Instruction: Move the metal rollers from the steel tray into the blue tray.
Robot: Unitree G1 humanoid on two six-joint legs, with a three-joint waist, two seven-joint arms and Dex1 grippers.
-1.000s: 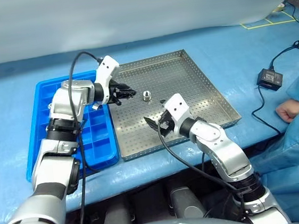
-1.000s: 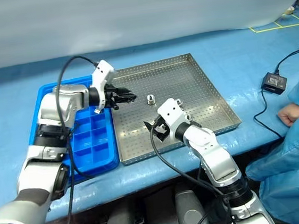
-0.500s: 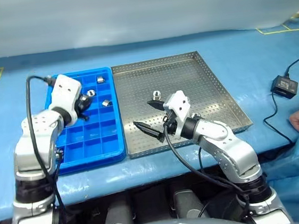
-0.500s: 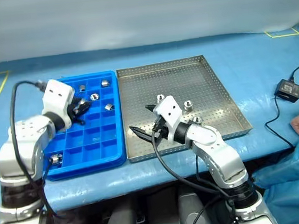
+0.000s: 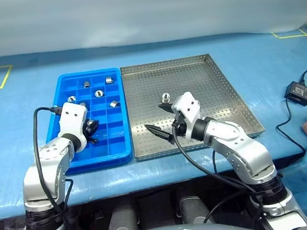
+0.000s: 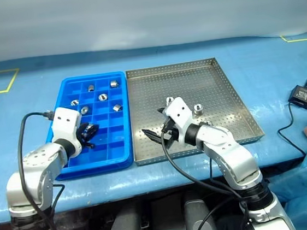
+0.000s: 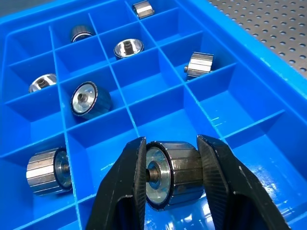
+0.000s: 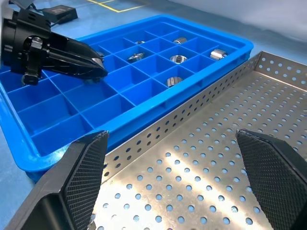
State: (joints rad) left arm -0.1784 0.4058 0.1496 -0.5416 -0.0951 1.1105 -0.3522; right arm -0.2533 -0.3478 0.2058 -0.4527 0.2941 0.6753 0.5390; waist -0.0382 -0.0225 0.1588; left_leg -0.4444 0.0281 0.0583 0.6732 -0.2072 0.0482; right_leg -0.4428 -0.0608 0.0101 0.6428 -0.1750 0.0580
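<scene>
Rollers [image 7: 86, 98] you see fill blue tray [image 5: 70, 162] cells; left end effector [image 7: 170, 177] clamps one roller [image 7: 175, 173]; right end effector [image 8: 168, 182] gapes empty over steel tray [image 5: 234, 98].

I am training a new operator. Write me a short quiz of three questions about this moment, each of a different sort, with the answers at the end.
1. True or false: the left gripper is shut on a metal roller above the blue tray.
2. Multiple choice: the right gripper is
A. shut on a roller
B. open, over the steel tray
C. inside a blue compartment
3. Fill in: the rollers already lying in the blue tray are in its ____ compartments, the ones farthest from the robot.

Key
1. True.
2. B.
3. Far.
</scene>
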